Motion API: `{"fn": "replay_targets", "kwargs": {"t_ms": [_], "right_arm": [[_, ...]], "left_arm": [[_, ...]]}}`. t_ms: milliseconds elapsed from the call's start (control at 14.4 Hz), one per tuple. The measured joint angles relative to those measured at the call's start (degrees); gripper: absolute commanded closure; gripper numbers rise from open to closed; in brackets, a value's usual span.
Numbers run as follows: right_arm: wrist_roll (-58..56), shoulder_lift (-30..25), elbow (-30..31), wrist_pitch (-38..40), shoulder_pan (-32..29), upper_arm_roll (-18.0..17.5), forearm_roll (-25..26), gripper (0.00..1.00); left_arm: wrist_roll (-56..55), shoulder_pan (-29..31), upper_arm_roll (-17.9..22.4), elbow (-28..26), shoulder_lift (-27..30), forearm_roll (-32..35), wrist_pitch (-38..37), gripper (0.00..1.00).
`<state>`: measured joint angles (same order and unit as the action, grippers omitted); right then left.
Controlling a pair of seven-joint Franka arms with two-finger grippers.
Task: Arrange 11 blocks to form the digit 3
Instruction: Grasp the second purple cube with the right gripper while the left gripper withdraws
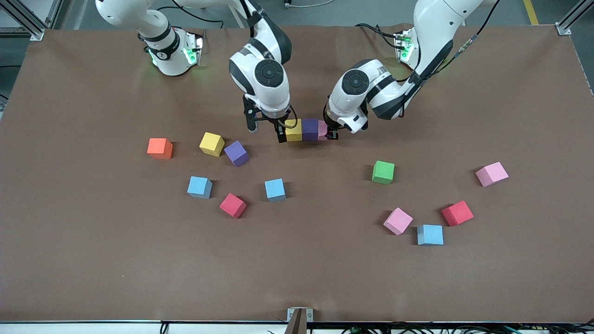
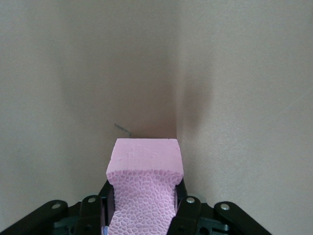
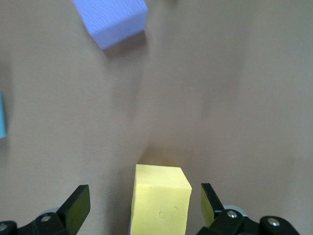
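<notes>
A row of three touching cubes lies mid-table: yellow (image 1: 293, 130), purple (image 1: 310, 129), pink (image 1: 322, 129). My left gripper (image 1: 330, 134) is shut on the pink cube (image 2: 144, 161) at the row's end toward the left arm; the foam is squeezed between the fingers (image 2: 182, 205). My right gripper (image 1: 267, 129) is open at the row's yellow end, and the yellow cube (image 3: 161, 200) sits between its spread fingers (image 3: 78, 203). Loose cubes nearer the camera: yellow (image 1: 212, 144), purple (image 1: 236, 153), blue (image 1: 200, 187), red (image 1: 233, 205), blue (image 1: 275, 189), green (image 1: 383, 172), pink (image 1: 492, 174), pink (image 1: 398, 221), red (image 1: 457, 213), blue (image 1: 430, 234).
An orange cube (image 1: 160, 148) lies beside the loose yellow one, toward the right arm's end. The brown table (image 1: 297, 278) runs bare nearer the camera than the cubes. The right wrist view also shows the loose purple cube (image 3: 111, 19).
</notes>
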<state>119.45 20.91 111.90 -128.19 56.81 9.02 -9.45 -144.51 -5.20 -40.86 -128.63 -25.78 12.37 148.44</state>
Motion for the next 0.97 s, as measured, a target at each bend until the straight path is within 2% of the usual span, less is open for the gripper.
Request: {"fn": "replay_targets", "kwargs": {"t_ms": [69, 208, 347, 416, 554, 970], "right_arm": [[-1.94, -0.48, 0.13, 0.49, -0.03, 0.82, 0.02, 0.00], [-6.45, -1.06, 1.38, 0.64, -0.09, 2.75, 0.77, 0.00], [-11.03, -1.20, 3.46, -0.27, -0.15, 4.83, 1.91, 0.00], [-13.96, -1.27, 4.70, -1.30, -0.23, 6.09, 1.99, 0.00], [-20.29, -2.00, 7.73, -4.33, -1.42, 7.79, 2.00, 0.00], [-34.03, -7.07, 17.06, -11.47, -5.35, 8.05, 2.01, 0.00]], "left_arm": [[0.00, 0.00, 0.06, 0.13, -0.08, 0.16, 0.05, 0.64], [0.00, 0.01, 0.10, 0.33, -0.30, 0.20, 0.06, 0.48], [0.00, 0.02, 0.11, 0.36, -0.35, 0.20, 0.06, 0.19], [0.00, 0.01, 0.11, 0.39, -0.39, 0.20, 0.06, 0.00], [0.04, 0.01, 0.12, 0.40, -0.64, 0.47, 0.08, 0.00], [0.04, -0.02, 0.10, 0.69, -1.01, 1.04, 0.13, 0.00]]}}
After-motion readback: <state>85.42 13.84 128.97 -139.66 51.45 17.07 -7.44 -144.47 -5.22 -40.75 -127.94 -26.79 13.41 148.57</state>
